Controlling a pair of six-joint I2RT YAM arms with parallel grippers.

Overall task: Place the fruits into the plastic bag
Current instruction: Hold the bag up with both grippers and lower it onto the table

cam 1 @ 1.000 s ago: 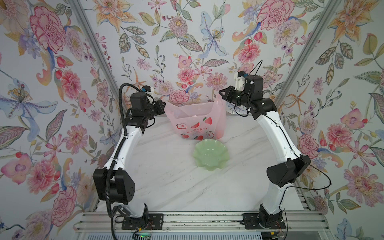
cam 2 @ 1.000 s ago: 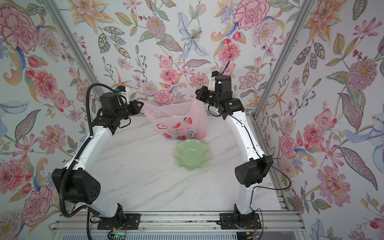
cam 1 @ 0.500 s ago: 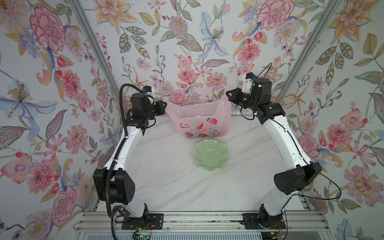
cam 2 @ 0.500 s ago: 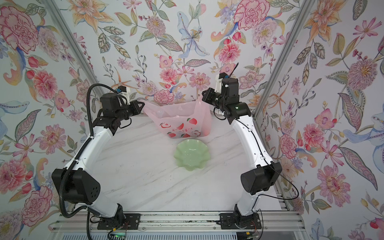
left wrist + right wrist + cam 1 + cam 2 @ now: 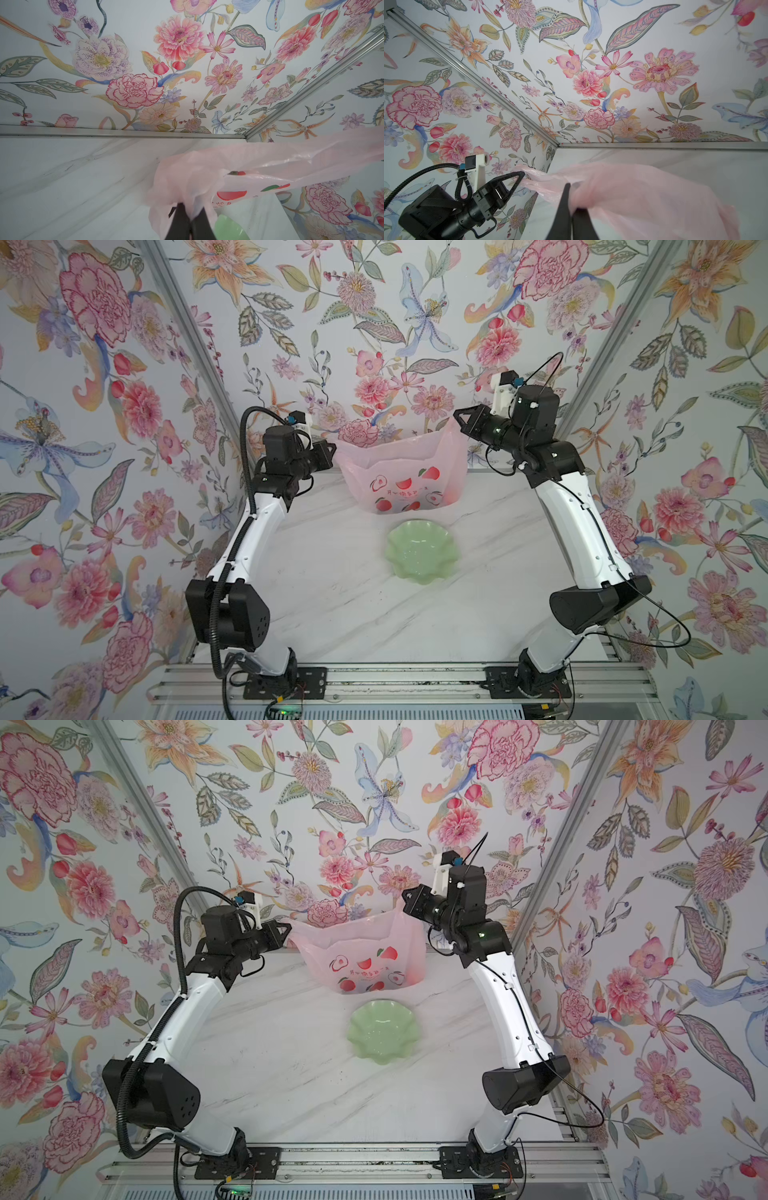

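— What's changed at your end in the last second?
— I've drawn my right pincer (image 5: 457,416) outward and a little upward. The plastic bag (image 5: 399,477) now hangs spread between it and my left pincer (image 5: 331,447). Both are clamped tight on the bag's top corners, and each wrist view shows pink film bunched between closed jaws.
— Where's the bag?
— At the back of the counter (image 5: 332,597), just behind the green dish (image 5: 419,551). Its bottom hangs clear of the surface, and the mouth is wider than a second ago.
— And the fruits?
— None on the counter, and the dish is empty. There's a red tint low in the bag, but I can't tell fruit from print. I'd judge the loading is done and I'm only presenting the bag.
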